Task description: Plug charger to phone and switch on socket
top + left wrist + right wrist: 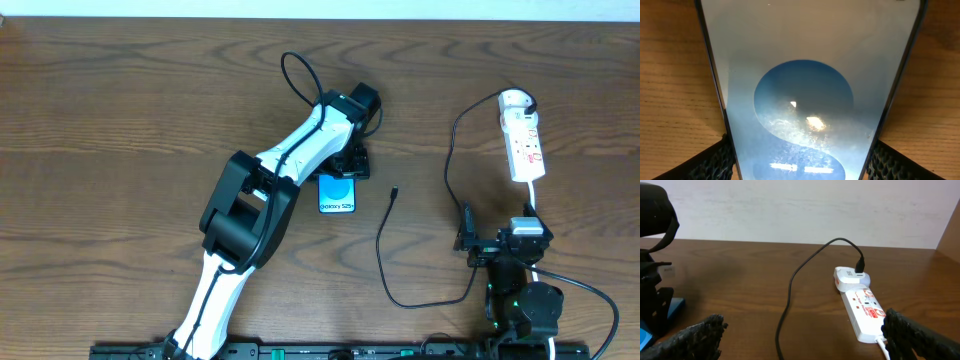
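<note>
Phone (338, 194) sits clamped by its long edges in left gripper (800, 162); charger (381, 250) tip lies loose just right of it (cable trailing back toward the robot); right gripper (802, 335), spread wide and empty, is nearer.

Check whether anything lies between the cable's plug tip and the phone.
Nothing visible does. Only bare table separates the plug tip from the phone, whose middle the left claw grips.

Dark brown wood-grain table (120, 110); plain pale wall (790, 210) behind; even light.
</note>
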